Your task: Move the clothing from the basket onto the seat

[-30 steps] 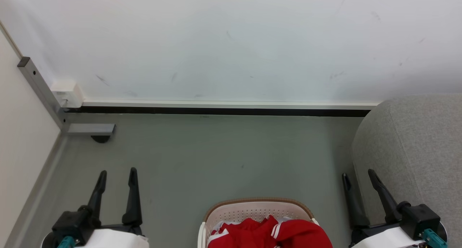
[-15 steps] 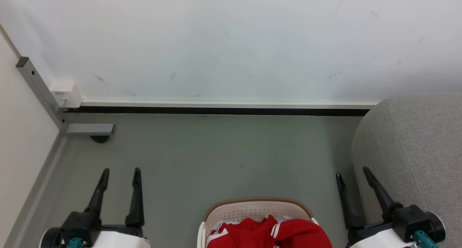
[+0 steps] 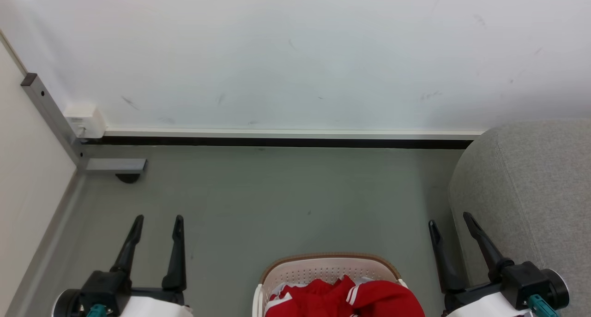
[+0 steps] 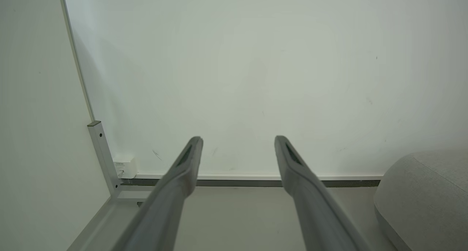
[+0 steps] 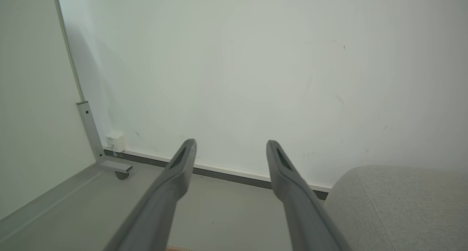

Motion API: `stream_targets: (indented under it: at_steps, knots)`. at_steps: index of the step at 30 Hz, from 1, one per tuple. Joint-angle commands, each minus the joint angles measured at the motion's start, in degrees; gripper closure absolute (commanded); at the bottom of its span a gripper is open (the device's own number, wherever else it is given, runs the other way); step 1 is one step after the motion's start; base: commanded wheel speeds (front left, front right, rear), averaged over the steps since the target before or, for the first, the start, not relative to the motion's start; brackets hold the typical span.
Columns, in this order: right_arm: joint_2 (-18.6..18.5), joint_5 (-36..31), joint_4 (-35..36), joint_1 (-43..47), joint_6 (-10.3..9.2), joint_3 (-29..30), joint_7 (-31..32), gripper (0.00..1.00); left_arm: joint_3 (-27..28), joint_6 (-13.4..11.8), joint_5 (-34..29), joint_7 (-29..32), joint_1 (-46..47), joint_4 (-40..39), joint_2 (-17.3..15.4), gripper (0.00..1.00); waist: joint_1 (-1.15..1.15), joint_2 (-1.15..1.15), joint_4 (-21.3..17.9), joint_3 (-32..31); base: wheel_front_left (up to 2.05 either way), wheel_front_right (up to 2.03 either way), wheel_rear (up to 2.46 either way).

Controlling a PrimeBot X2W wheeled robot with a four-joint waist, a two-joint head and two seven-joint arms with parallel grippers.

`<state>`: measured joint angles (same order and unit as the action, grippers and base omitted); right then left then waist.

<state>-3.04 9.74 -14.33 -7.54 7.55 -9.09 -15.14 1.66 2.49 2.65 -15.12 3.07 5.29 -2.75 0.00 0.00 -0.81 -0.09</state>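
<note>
Clothing [image 3: 351,301] bright red, white striped trim – basket [image 3: 323,267] cream, brown rim – seat [image 3: 531,188] light grey.

Head view, 6 o'clock: basket [image 3: 323,271] cut by the bottom edge, near half unseen; clothing [image 3: 369,301] cropped likewise, garment count indeterminable. 3 to 5 o'clock: seat [image 3: 531,192] cut by the right edge, full extent unseen. Wrist views: fingers [image 4: 175,185] of left gripper [image 4: 237,139] and right gripper [image 5: 231,143] blur toward 6 o'clock and run off the edge.

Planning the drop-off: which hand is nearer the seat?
Right. The right hand is just beside the seat; the left hand is on the far side of the basket from it.
</note>
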Motion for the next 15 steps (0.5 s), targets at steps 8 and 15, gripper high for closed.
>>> stream_targets:
  at_steps: [8,15]
  knots:
    - [-0.05,0.26,-0.13,-0.77,-0.12,-0.06,-0.01,0.00,-0.14,0.37,0.11,-0.06,-0.47,0.50,-0.27,0.00,0.00,0.00,-0.42,0.05,0.00,0.00,0.00]
    - [-0.70,0.31,0.77,-1.98,-0.12,1.95,-0.01,0.00,-0.99,0.57,2.34,-0.06,0.46,0.81,-0.27,0.00,0.00,0.00,-2.03,1.69,0.00,0.00,0.00]
